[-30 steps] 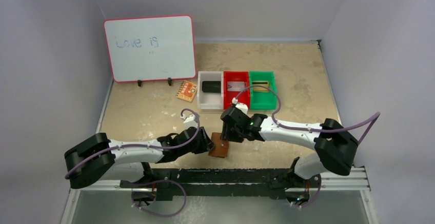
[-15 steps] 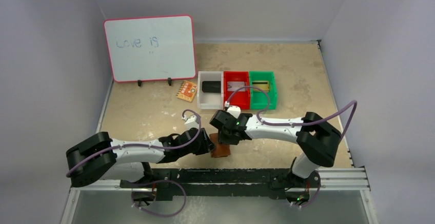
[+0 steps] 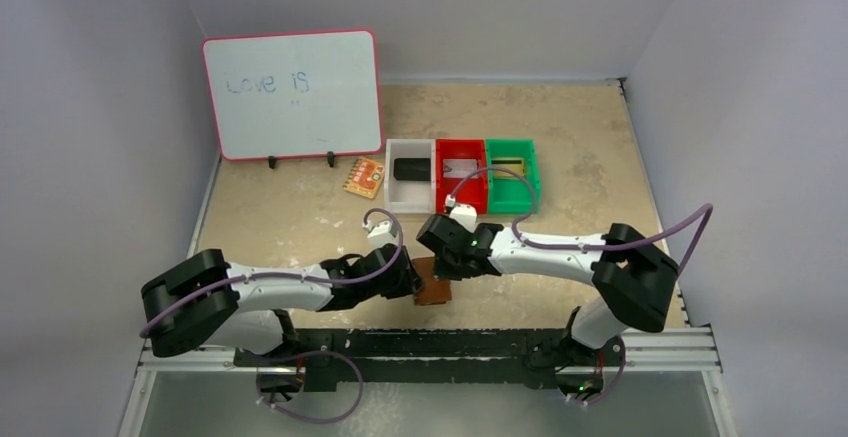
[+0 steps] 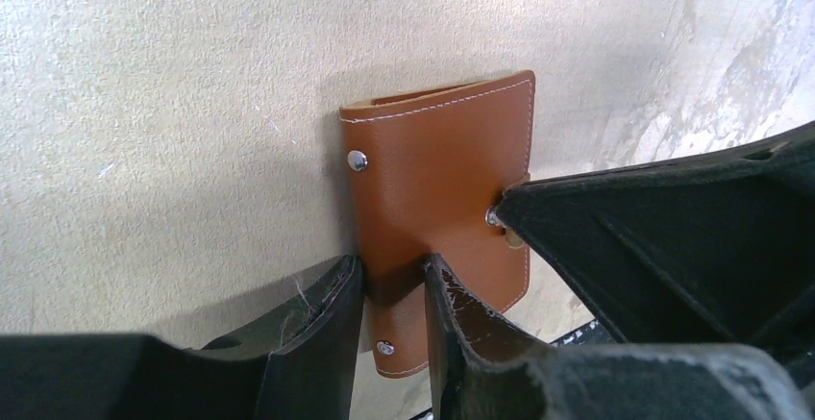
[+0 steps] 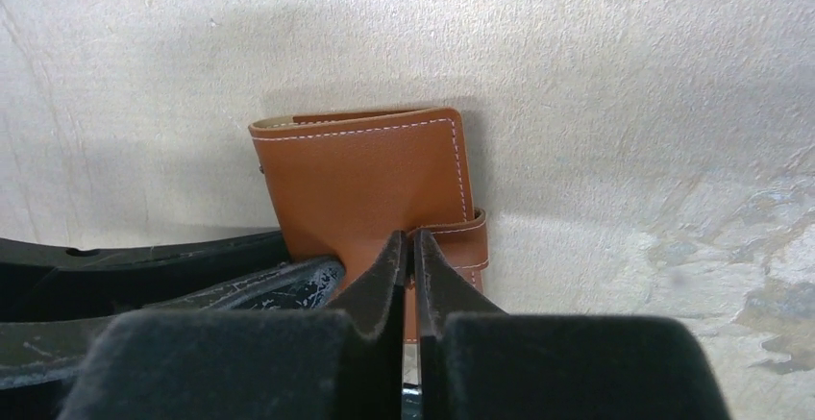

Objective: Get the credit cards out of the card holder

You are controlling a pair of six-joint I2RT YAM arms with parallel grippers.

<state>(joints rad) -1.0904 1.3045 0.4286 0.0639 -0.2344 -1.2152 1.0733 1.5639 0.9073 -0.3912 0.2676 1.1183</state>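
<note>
The card holder (image 3: 432,287), brown leather and folded shut, lies flat near the table's front middle. My left gripper (image 4: 392,276) is shut on its left edge, one finger on each face. In the left wrist view the card holder (image 4: 437,165) shows its snap studs. My right gripper (image 5: 411,239) comes in from the right and is shut on the closing tab (image 5: 471,237) of the card holder (image 5: 370,185). From above, the left gripper (image 3: 408,282) and right gripper (image 3: 447,267) meet at the holder. The credit cards are hidden.
A white bin (image 3: 410,203), a red bin (image 3: 446,146) and a green bin (image 3: 512,201) stand in a row behind the arms, each with a flat item inside. An orange patterned card (image 3: 366,176) lies left of them. A whiteboard (image 3: 292,94) stands at the back left.
My right gripper has moved in onto the holder and closed its jaws on the tab. The left arm has shifted slightly right, keeping its hold.
</note>
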